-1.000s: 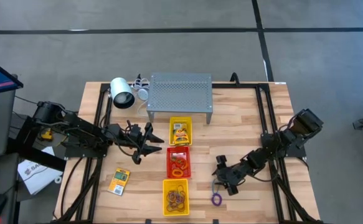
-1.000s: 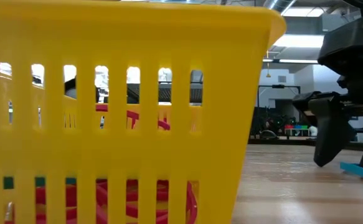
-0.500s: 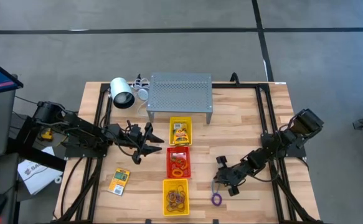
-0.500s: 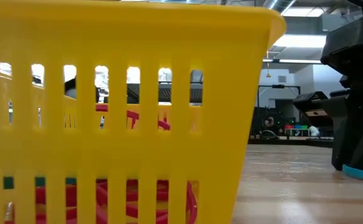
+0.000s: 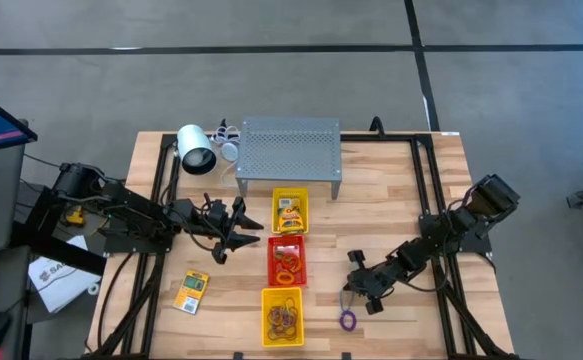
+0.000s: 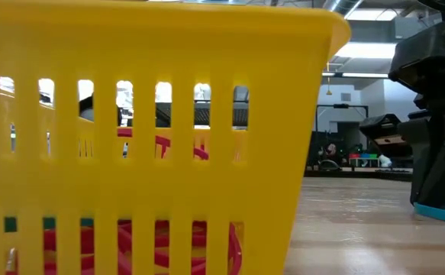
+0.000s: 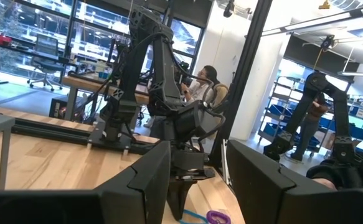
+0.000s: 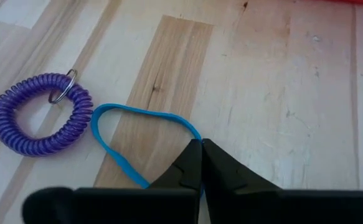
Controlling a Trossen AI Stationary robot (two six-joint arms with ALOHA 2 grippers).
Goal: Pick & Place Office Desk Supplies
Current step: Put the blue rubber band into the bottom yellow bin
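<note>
The right gripper point(image 8: 201, 149) is down at the wooden table point(image 5: 391, 190), its two dark fingers pressed together on a thin blue rubber-band loop point(image 8: 116, 134); it seems to pinch the band's near edge, though the tips hide the contact. A purple coiled plastic ring point(image 8: 41, 115) lies just beside the band (apart from it). The left gripper point(image 5: 233, 235) hovers partly open and empty beside the red rectangular plastic tray point(image 5: 288, 261).

We see open wood right of the tray column point(image 5: 287, 258); purple coil point(image 5: 347, 320) and blue band point(image 8: 145, 127) lie there, left gripper point(image 5: 233, 232) crowding trays' other side.
</note>
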